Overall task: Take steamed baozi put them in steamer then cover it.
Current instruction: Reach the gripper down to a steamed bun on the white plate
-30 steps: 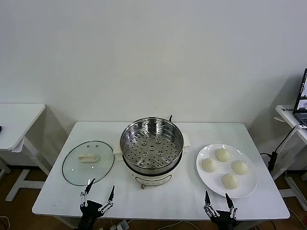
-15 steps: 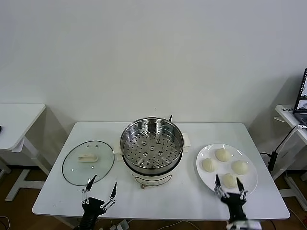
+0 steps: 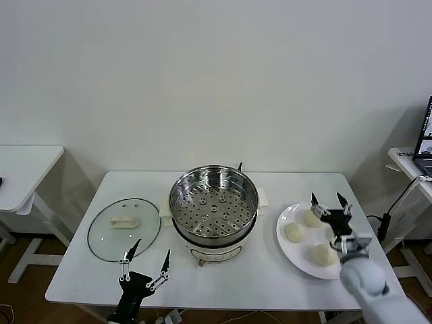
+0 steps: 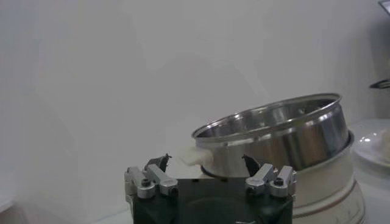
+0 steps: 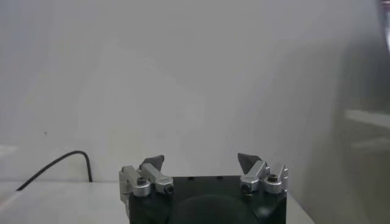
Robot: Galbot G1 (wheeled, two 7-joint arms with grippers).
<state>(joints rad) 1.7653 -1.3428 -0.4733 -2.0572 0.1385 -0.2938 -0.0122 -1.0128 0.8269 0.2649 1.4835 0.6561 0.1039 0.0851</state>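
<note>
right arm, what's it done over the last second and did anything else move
The right gripper rose from the table's near edge and travelled out over the plate, open above the far baozi, holding nothing. The left gripper barely moved. Steamer, cover and baozi stayed put.

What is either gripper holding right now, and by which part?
Nothing. The right gripper hangs open over the plate of baozi; the left gripper is open near the table's front edge.
</note>
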